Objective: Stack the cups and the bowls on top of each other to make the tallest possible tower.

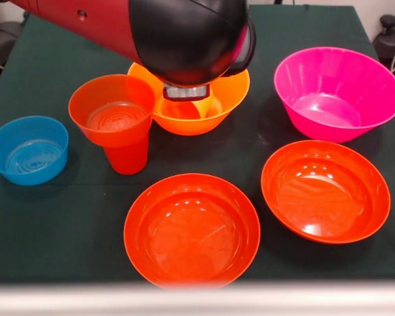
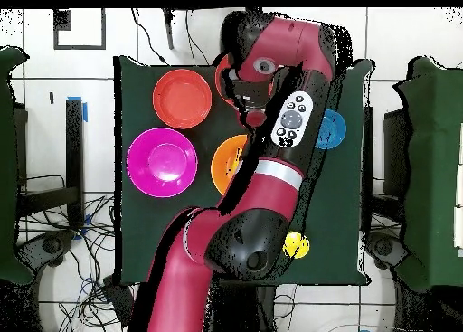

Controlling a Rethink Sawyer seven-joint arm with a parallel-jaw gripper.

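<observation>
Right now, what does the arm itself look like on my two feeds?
The arm is glossy red with black joint housings. A silver band rings it mid-length, and a grey oval button pad sits on a black link. Front view shows a rounded black head with a metal collar beneath.

The arm [image 1: 85, 23] enters the front view from about ten o'clock, its red link running down toward the picture's upper middle, where it ends in a bulky black wrist housing [image 1: 187, 36]. A short silver collar [image 1: 185, 92] points down from that housing toward six o'clock. The gripper's tips are hidden.

From overhead, the arm [image 2: 226, 247] climbs from its base at about seven o'clock, bends at a wide black elbow, then reaches toward twelve o'clock, ending in a red and black head [image 2: 271, 57] with a grey button pad [image 2: 294, 120].
</observation>
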